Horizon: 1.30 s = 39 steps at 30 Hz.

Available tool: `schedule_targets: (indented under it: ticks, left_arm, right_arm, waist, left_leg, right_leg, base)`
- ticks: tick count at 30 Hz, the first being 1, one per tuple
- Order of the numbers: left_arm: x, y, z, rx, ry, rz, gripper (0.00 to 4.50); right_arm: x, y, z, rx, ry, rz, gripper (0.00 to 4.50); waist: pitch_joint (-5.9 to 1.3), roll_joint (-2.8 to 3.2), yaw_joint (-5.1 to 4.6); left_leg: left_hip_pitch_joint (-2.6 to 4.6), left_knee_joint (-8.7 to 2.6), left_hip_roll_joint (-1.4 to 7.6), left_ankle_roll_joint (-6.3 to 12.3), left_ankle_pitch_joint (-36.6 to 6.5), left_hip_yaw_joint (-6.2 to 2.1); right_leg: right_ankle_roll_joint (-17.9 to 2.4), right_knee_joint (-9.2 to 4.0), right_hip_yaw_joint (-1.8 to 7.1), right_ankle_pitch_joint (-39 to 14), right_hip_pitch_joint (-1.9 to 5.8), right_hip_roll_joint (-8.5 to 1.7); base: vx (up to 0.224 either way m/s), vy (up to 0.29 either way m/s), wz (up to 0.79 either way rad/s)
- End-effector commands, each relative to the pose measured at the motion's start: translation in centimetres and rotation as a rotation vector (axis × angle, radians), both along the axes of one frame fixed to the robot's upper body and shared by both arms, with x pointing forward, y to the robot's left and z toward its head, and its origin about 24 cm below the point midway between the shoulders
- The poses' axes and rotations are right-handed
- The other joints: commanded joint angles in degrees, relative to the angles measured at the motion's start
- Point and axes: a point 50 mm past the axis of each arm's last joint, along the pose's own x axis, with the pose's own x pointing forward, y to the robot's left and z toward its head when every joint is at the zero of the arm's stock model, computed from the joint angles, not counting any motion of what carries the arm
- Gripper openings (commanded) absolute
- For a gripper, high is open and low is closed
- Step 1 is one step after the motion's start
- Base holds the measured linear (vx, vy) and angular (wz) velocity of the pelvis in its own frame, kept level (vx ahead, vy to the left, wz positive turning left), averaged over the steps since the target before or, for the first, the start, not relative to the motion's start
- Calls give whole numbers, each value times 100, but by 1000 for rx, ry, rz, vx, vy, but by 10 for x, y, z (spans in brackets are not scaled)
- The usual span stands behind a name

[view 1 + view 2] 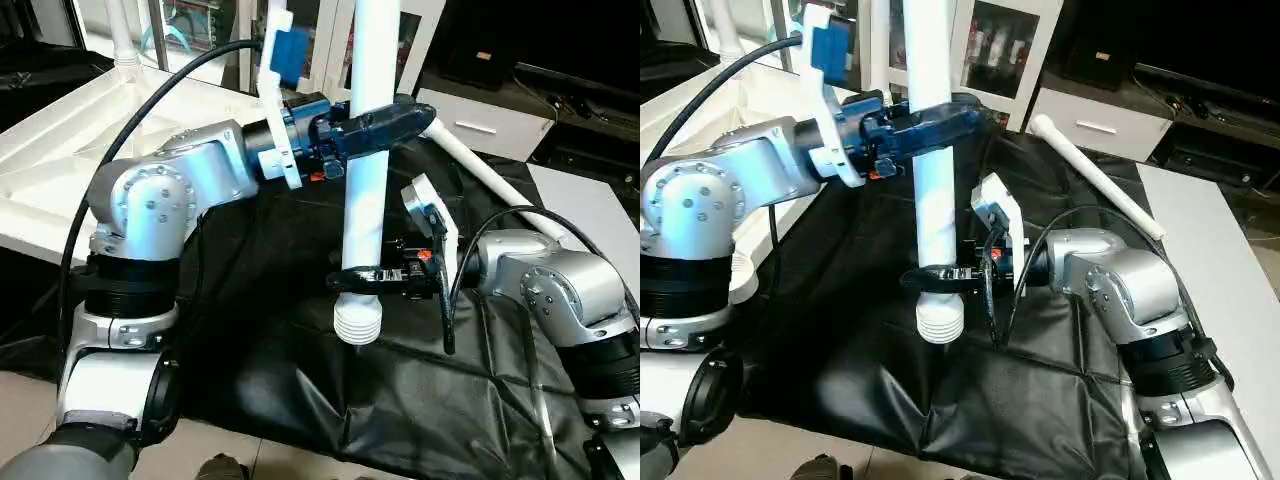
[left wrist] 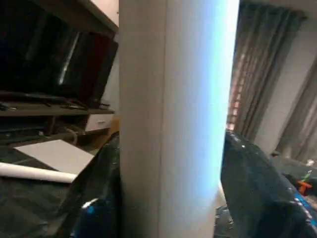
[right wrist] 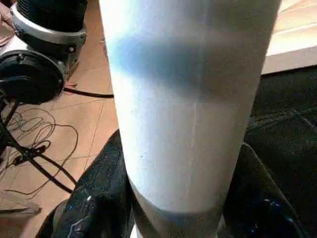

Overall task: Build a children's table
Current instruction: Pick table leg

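Long white tapered plastic tube leg (image 1: 368, 150) held upright in the air above the black plastic sheet (image 1: 300, 370) — ribbed end (image 1: 357, 326) pointing down, not touching the sheet.

Left gripper (image 1: 375, 128): fingers closed around the leg's upper shaft, full wrap; the left wrist view is filled by the tube.

Right gripper (image 1: 362, 278): fingers closed around the leg low down, just above the ribbed end.

White plastic rectangular tabletop (image 1: 60, 150) lies ribbed side up beyond the sheet's left edge, well apart from the held leg. Two legs already stand upright on it. A second loose white tube leg (image 1: 480, 170) lies across the sheet's far right corner.

Step in hand, as judged: carry the leg to a corner socket and seat it. To do it well — keep both grips firm so the tube stays plumb, bring the ribbed end square over the socket mouth, then press straight down; any tilt will likely jam the ribs on the rim.
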Motion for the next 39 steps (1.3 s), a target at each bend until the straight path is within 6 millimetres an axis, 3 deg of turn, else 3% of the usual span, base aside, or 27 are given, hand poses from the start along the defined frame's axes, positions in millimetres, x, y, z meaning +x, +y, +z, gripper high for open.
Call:
schedule_targets:
  ticks: [1, 7, 9, 15, 17, 18, 19, 20, 23, 24, 26, 28, 30, 32, 33, 34, 35, 36, 38, 39]
  left_arm:
    - [-8, -5, 4, -11, -5, -56, 307]
    - [-8, -2, 2, 25, -35, -24, 350]
    - [-8, 0, 5, 4, -62, -8, 358]
    - [-18, 13, 15, -73, -125, -15, 389]
    - [-30, 29, 19, -98, -159, -9, 391]
    - [-34, 36, 20, -105, -174, 4, 391]
    - [-37, 44, 20, -112, -189, 20, 391]
    - [-42, 53, 18, -111, -192, 37, 391]
    - [-46, 66, 12, -74, -183, 123, 391]
    - [-47, 68, 7, -64, -173, 162, 391]
    - [-45, 67, 3, -59, -164, 181, 391]
    - [-44, 65, -2, -33, -154, 189, 391]
    - [-38, 74, -15, 58, -147, 304, 391]
    - [-36, 77, -19, 98, -154, 345, 391]
    - [-33, 84, -28, 143, -137, 394, 391]
    - [-37, 93, -48, 285, -137, 431, 391]
    - [-42, 94, -61, 371, -129, 421, 391]
    - [-46, 94, -69, 423, -125, 406, 391]
    - [-51, 97, -84, 537, -153, 442, 391]
    - [-52, 100, -89, 558, -158, 472, 391]
  right_arm:
    - [6, -13, 7, 35, -21, -85, 186]
    - [5, -12, 12, 81, -37, -84, 186]
    - [12, -15, 12, 85, -53, -148, 186]
    - [37, -33, 8, 90, -98, -444, 186]
    - [44, -48, 5, 124, -104, -605, 186]
    - [45, -52, 4, 128, -113, -646, 186]
    - [44, -56, 3, 126, -120, -678, 185]
    - [43, -60, 1, 126, -125, -707, 185]
    - [38, -64, -2, 136, -110, -731, 183]
    - [35, -62, -3, 147, -112, -719, 183]
    - [32, -58, -4, 156, -116, -697, 183]
    - [31, -54, -5, 160, -125, -697, 183]
    - [29, -51, 0, 226, -115, -688, 183]
    - [27, -50, 1, 244, -108, -683, 183]
    - [26, -50, 1, 257, -109, -682, 183]
    - [23, -51, 3, 293, -127, -711, 183]
    - [22, -53, 5, 326, -140, -748, 183]
    - [21, -54, 6, 348, -148, -774, 183]
    - [16, -55, 6, 301, -233, -824, 183]
    - [13, -54, 3, 270, -256, -841, 183]
  waist:
    - [-472, 167, 19]
    - [-473, 157, 32]
    - [-476, 175, 34]
    - [-484, 158, -3]
    - [-487, 181, -6]
    - [-478, 166, -25]
    - [-486, 204, 24]
    - [-481, 251, 45]
    - [-475, 205, 36]
    - [-474, 148, 35]
    - [-461, 189, 38]
    - [-450, 186, 26]
    - [-442, 201, 10]
    - [-432, 191, -37]
    - [-441, 228, -29]
    - [-440, 261, -37]
    - [-421, 263, -61]
    - [-445, 287, -62]
    - [-447, 362, -76]
    - [-439, 365, -76]
  left_leg:
    - [173, -476, 408, -438, -1127, -234]
    - [177, -483, 412, -448, -1145, -237]
    - [178, -483, 415, -458, -1111, -237]
    - [165, -482, 402, -558, -1137, -235]
    - [170, -490, 416, -593, -1124, -241]
    - [166, -494, 404, -595, -1135, -230]
    - [230, -474, 388, -698, -1128, -195]
    - [249, -471, 371, -714, -1167, -172]
    - [195, -511, 376, -633, -1289, -197]
    - [200, -500, 370, -604, -1290, -187]
    - [190, -509, 381, -572, -1366, -203]
    - [193, -518, 383, -580, -1412, -215]
    - [208, -524, 383, -601, -1572, -228]
    - [204, -545, 380, -575, -1696, -251]
    - [211, -541, 377, -568, -1654, -253]
    - [208, -550, 385, -576, -1637, -259]
    - [187, -582, 389, -563, -1670, -266]
    - [206, -578, 391, -582, -1670, -270]
    - [244, -583, 401, -624, -1643, -244]
    - [252, -587, 402, -641, -1694, -244]
  right_leg:
    - [-1090, -410, 335, -1346, 272, -607]
    - [-1048, -409, 334, -1364, 269, -603]
    - [-1054, -409, 336, -1329, 266, -611]
    - [-1043, -389, 329, -1362, 263, -609]
    - [-1086, -345, 331, -1259, 256, -617]
    - [-1088, -352, 332, -1263, 250, -598]
    - [-1159, -346, 323, -1143, 204, -570]
    - [-1155, -342, 327, -1054, 183, -532]
    - [-1010, -345, 325, -1072, 253, -531]
    - [-978, -364, 326, -1154, 246, -532]
    - [-865, -402, 341, -1547, 245, -570]
    - [-775, -425, 343, -1768, 232, -571]
    - [-691, -448, 342, -2024, 213, -576]
    - [-482, -477, 342, -2342, 212, -561]
    - [-464, -485, 346, -2332, 205, -567]
    - [-468, -485, 349, -2225, 192, -560]
    - [-415, -487, 357, -2248, 183, -557]
    - [-428, -456, 351, -2222, 182, -557]
    - [-582, -431, 358, -1869, 136, -524]
    - [-629, -428, 355, -1817, 128, -516]
  base:
    - [0, 0, 0]
    - [0, 0, 0]
    - [0, 0, 0]
    - [0, 0, 0]
    - [0, 0, 0]
    - [0, 0, 0]
    - [0, 0, 0]
    - [0, 0, 0]
    - [0, 0, 0]
    - [0, 0, 0]
    - [0, 0, 0]
    - [0, 0, 0]
    - [0, 0, 0]
    - [0, 0, 0]
    - [0, 0, 0]
    - [0, 0, 0]
    - [0, 0, 0]
    - [0, 0, 0]
    - [0, 0, 0]
    - [0, 0, 0]
